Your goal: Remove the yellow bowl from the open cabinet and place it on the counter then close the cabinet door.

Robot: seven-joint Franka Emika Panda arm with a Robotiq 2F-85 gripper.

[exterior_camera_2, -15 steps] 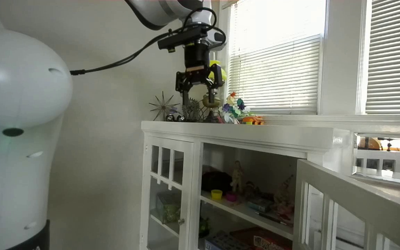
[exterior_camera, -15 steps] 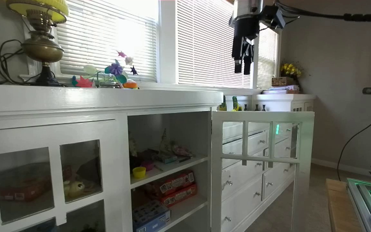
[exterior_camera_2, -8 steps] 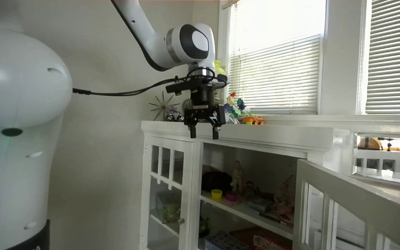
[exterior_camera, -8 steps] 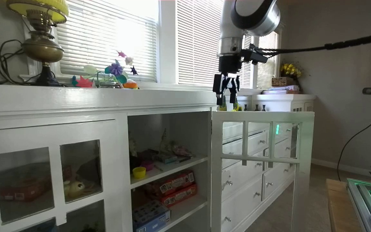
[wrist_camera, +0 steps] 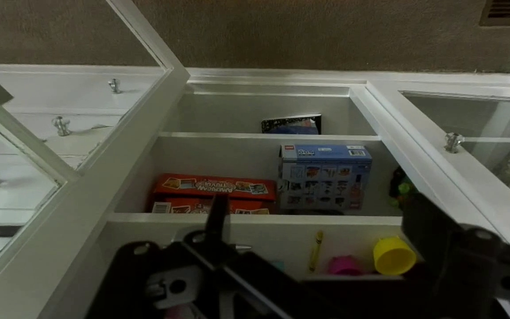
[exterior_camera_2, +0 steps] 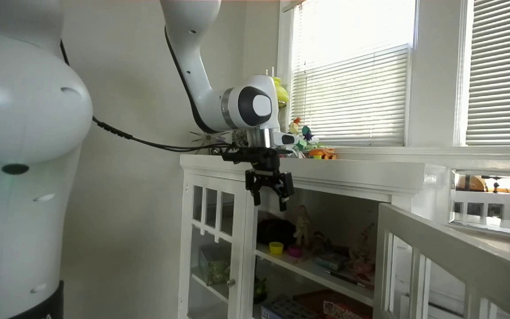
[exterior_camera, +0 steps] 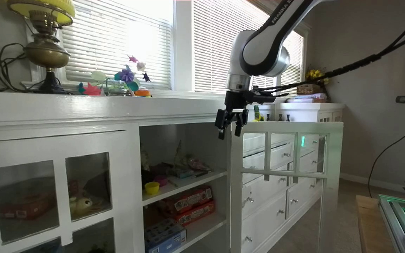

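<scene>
The yellow bowl [exterior_camera: 152, 188] sits near the front edge of the upper shelf in the open cabinet [exterior_camera: 188, 189]; it also shows in an exterior view [exterior_camera_2: 276, 248] and upright in the wrist view [wrist_camera: 394, 257]. The white counter [exterior_camera: 118, 105] runs above the cabinet. The cabinet door [exterior_camera: 237, 182] stands swung wide open, also seen in an exterior view [exterior_camera_2: 450, 241]. My gripper [exterior_camera: 229, 134] is open and empty, fingers pointing down, in front of the cabinet's upper opening. It is above and apart from the bowl [exterior_camera_2: 269, 205]. In the wrist view its fingers [wrist_camera: 319, 201] are spread wide.
A pink cup [wrist_camera: 345, 265] stands beside the bowl. A crayon [wrist_camera: 316, 251] lies on the same shelf. Red boxes [exterior_camera: 195, 207] and a blue box [exterior_camera: 165, 235] are on the shelf below. A brass lamp [exterior_camera: 46, 52] and paper flowers [exterior_camera: 125, 75] stand on the counter.
My gripper has come down from above counter height to the level of the cabinet's upper opening, moving closer to the opening. It stays open. The bowl and door have not moved.
</scene>
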